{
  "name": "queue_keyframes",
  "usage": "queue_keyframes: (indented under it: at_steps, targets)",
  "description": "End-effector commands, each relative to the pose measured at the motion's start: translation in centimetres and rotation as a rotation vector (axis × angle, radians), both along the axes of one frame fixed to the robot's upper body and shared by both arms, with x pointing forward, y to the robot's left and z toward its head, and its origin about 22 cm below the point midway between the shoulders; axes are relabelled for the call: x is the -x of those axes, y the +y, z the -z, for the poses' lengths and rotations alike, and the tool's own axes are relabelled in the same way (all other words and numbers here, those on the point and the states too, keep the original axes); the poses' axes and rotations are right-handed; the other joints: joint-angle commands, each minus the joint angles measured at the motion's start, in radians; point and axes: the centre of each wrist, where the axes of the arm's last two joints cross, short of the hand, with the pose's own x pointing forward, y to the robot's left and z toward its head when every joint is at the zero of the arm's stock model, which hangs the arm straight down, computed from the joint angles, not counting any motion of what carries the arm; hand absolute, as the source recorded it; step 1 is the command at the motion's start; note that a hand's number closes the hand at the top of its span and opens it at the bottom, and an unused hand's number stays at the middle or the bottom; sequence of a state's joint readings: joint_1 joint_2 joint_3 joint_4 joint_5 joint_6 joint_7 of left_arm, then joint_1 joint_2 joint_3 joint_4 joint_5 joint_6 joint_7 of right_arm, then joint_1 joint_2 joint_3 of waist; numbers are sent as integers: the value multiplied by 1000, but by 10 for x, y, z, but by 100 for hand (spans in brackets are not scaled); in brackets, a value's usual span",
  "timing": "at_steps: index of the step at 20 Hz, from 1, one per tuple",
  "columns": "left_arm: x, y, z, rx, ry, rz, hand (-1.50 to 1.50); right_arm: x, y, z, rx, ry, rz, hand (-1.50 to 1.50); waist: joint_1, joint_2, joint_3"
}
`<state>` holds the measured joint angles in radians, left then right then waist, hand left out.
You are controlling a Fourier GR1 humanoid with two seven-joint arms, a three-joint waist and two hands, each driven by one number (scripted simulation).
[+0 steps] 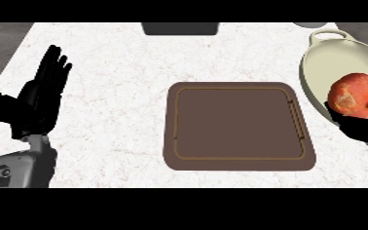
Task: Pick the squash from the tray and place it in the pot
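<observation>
I see the right hand (354, 123) at the view's right edge, curled under the squash (350, 95) and grasping it over the cream pot (321, 73); can't tell if the squash touches the pot. Brown tray (239, 125) sits mid-counter (108, 58), just beside the pot. Left hand (42, 95) rests at the left, fingers straight up, released.

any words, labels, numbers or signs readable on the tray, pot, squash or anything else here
None: no text, label, brand, number or sign can be read anywhere.
The brown tray: bare, only a groove along its rim.
The cream pot: plain, no marking.
The squash, held over the pot by the right robot hand: orange-red skin, no sticker.
The left robot hand, open at the view's left: no lettering.
</observation>
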<state>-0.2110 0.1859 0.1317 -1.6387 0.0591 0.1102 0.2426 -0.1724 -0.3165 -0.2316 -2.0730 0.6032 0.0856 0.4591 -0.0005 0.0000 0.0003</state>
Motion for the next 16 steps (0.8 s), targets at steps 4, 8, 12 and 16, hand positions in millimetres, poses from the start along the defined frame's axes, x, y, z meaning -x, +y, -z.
queue_keyframes:
  at_steps: [4, 8, 12, 16]
  targets:
    - [-13, 7, -14, -11, 1, -3, 0, -40, -65, 43, -16, 22, 65, 150, 6, 4, 1]
    - [-9, 4, -22, -3, -9, 5, 0, -66, -84, 24, 21, -24, 75, 150, 13, 4, 0]
    - [-9, -1, -1, 3, -8, 19, 0, -63, -108, 43, 319, 48, 254, 150, 24, 13, 0]
    - [-9, 0, 7, -8, -14, 2, 0, -87, -134, 68, 329, 75, 286, 150, 20, 9, 0]
